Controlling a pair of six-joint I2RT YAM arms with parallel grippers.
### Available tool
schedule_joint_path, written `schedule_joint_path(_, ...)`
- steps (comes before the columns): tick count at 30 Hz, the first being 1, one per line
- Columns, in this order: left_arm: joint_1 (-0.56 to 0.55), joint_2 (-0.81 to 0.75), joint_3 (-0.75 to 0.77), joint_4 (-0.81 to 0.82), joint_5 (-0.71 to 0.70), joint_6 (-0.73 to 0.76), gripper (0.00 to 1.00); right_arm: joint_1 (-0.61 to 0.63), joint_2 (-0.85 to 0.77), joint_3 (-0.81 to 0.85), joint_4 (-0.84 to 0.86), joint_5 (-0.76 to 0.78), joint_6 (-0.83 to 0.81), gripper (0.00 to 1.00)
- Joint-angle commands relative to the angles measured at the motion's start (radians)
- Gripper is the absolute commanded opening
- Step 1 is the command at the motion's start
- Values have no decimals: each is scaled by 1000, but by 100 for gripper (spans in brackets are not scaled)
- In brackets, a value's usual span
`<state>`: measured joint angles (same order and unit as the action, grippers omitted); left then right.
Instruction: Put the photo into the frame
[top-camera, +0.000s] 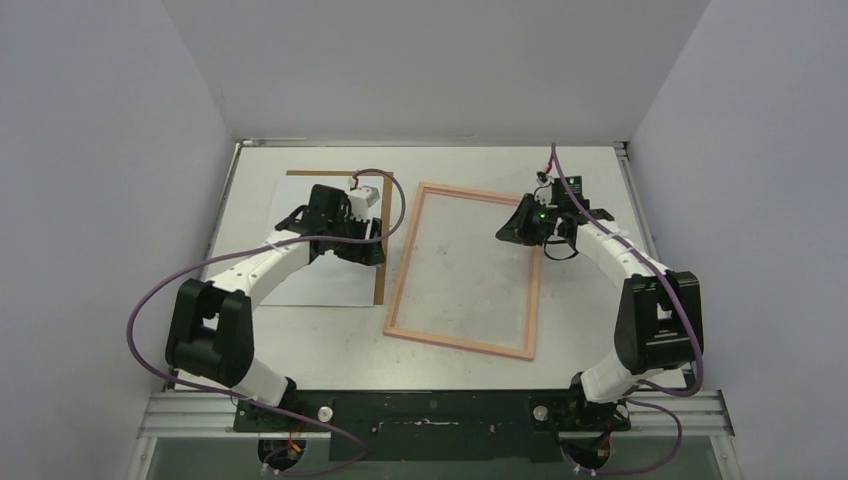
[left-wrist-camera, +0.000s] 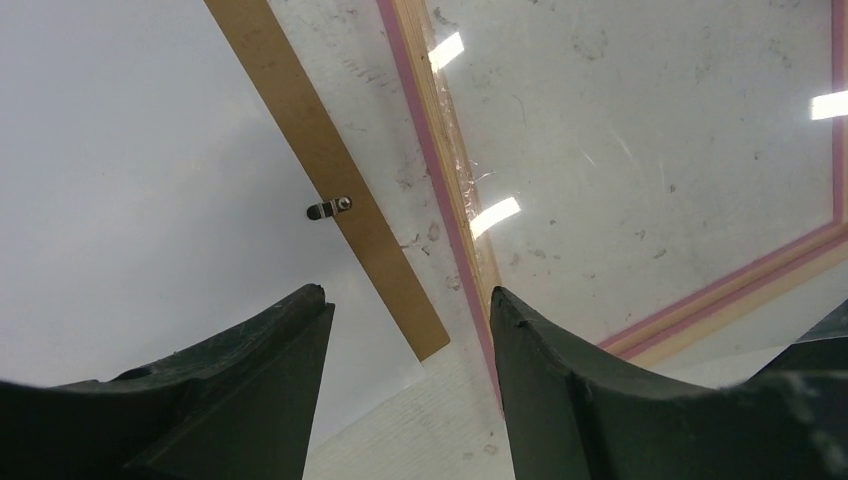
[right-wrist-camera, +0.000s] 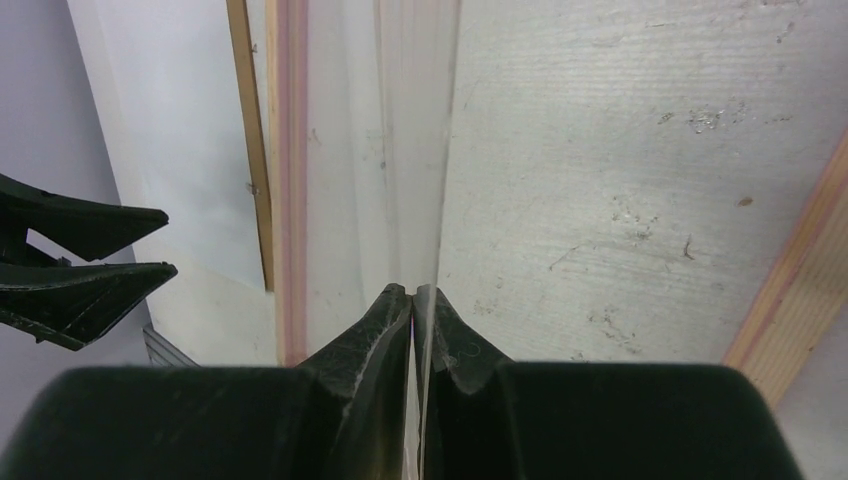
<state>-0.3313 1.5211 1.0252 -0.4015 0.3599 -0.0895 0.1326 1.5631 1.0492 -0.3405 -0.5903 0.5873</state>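
You are working in a robotics lab, at a purpose-built test cell rather than in a lived-in room. Plain white walls (top-camera: 100, 150) close in the table (top-camera: 590, 180) on the left, the back and the right, like a booth, with no windows, shelves or decoration. Along the near edge runs a bare metal rail (top-camera: 200, 410) carrying a black mounting plate (top-camera: 430, 415), and two robot arms (top-camera: 250, 270) are bolted there side by side. Purple cables (top-camera: 140, 320) loop loosely from their bases to their wrists. In both wrist views the white tabletop shows scuffs, specks and marks. The light is flat and even throughout.
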Motion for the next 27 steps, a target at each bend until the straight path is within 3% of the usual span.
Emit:
schedule_joint_path(1,-23,27,10,27,-21,31,57,-7,24,23,40,37,-44,7)
schedule_joint_path(13,-83,144,46,56,-47,60,51,-35,64,1,88,23,-54,5)
schedule_joint_path(27,-118,234,100,85,-58,41,51,-69,95,-40,122,-16,-72,5)
